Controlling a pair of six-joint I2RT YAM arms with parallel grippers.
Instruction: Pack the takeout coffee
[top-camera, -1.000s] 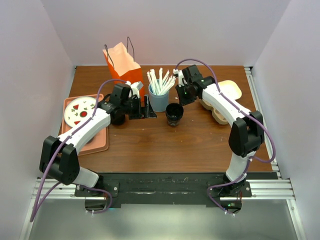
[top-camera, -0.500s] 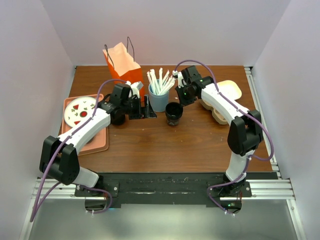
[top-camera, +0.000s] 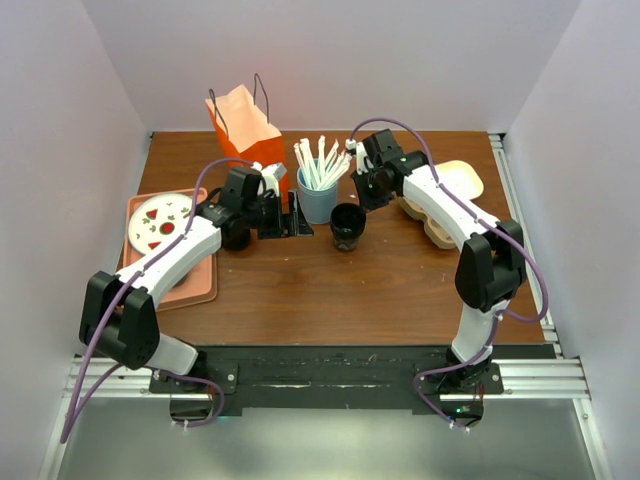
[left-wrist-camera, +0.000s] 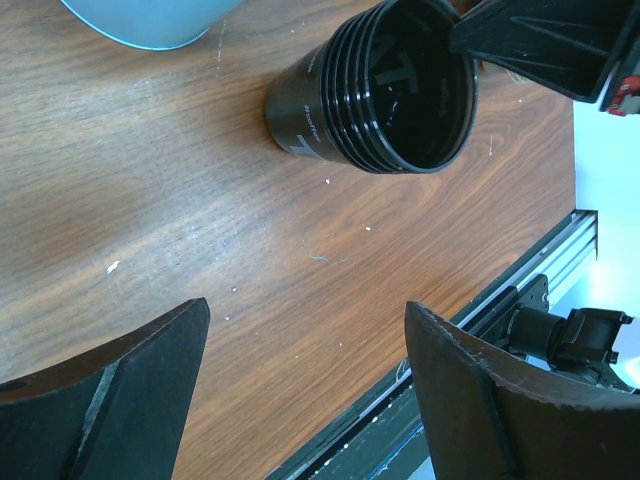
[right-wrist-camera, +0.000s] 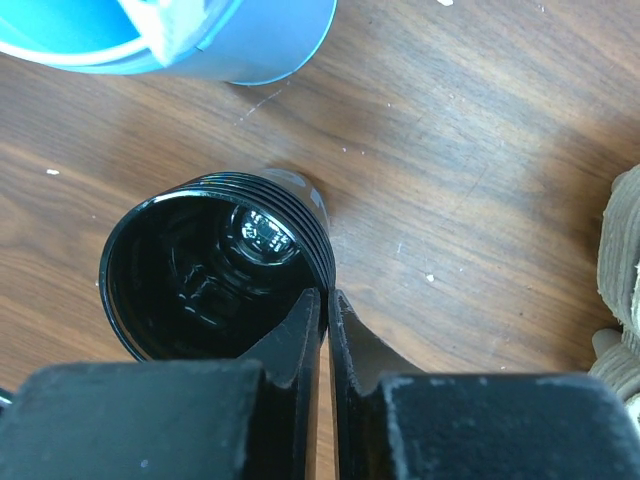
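Shows right gripper narrowed almost to a slit, pinching the rim of the open, ribbed black cup, one finger inside, one outside. Places that cup just beside the blue straw holder. Shows left gripper spread wide, holding nothing, above the table. Cannot place takeout coffee surely: perhaps the dark round thing half hidden under the left wrist, beside the tray.

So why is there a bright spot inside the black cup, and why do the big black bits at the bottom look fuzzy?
Right wrist view: the spot is light bouncing off the shiny inside of the black cup; the right pincer looks soft, probably too close to the lens. Left wrist view: the left pincer is a bit fuzzy too, while the table grain is sharp.
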